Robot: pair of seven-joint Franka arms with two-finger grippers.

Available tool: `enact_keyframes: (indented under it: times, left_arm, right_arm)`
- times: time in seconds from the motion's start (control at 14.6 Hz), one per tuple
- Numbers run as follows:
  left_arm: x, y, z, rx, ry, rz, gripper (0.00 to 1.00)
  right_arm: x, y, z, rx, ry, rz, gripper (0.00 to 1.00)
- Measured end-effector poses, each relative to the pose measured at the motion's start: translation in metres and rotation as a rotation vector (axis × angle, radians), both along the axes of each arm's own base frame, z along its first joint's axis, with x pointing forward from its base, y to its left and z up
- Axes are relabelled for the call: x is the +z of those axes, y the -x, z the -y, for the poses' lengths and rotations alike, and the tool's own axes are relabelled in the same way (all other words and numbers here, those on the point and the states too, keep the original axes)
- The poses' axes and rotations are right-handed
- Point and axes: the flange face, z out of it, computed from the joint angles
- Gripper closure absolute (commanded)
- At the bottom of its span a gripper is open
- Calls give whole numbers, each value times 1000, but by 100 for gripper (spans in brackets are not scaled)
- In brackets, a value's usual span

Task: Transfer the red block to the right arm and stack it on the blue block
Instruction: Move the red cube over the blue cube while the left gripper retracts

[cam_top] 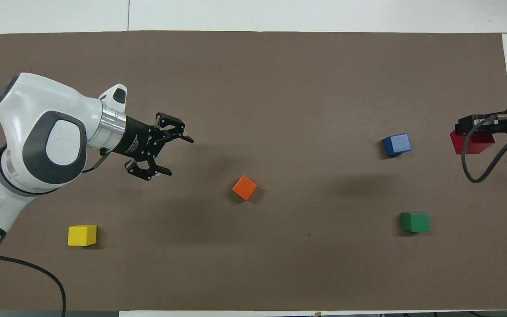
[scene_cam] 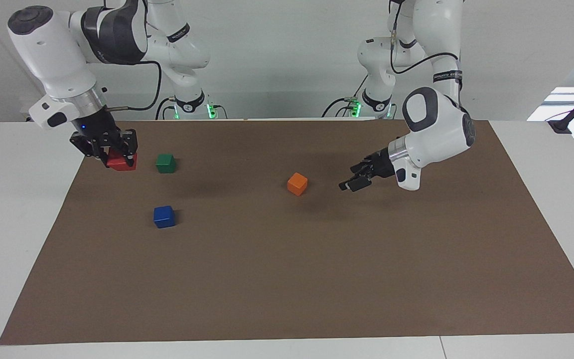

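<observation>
Your right gripper [scene_cam: 117,158] clamped its jaws on the red block [scene_cam: 122,162], likely light, rigid, best held by flat sides; your left gripper [cam_top: 172,152] waited, jaws wide

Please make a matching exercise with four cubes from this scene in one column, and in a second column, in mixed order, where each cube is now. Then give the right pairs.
Column 1
1. red block
2. blue block
3. green cube
4. yellow cube

Column 2
A. on the mat toward the left arm's end
B. held in the shut right gripper
C. on the mat, farther from the robots than the green cube
D. on the mat, nearer to the robots than the blue block

Pairs: 1-B, 2-C, 3-D, 4-A
</observation>
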Motion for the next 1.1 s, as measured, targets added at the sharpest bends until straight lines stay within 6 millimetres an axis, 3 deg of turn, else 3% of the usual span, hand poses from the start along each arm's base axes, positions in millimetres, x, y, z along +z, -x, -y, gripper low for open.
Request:
enact_keyframes:
  times: [0.27,0.48,0.82,1.1]
  left_arm:
    - [16,-6,-29,-189,-146,72,0]
    - [28,-8,-55,-440,-208,172,0]
    - [54,-7,-131,-722,-230,286,0]
    - [61,-7,-155,-742,-235,309,0]
  right_arm:
    - [-52,-31,5,17,35,73,100]
    - [-89,-39,-1,33,35,120,100]
    - [-125,-21,-45,98,32,186,100]
    - [-141,5,-49,98,37,217,100]
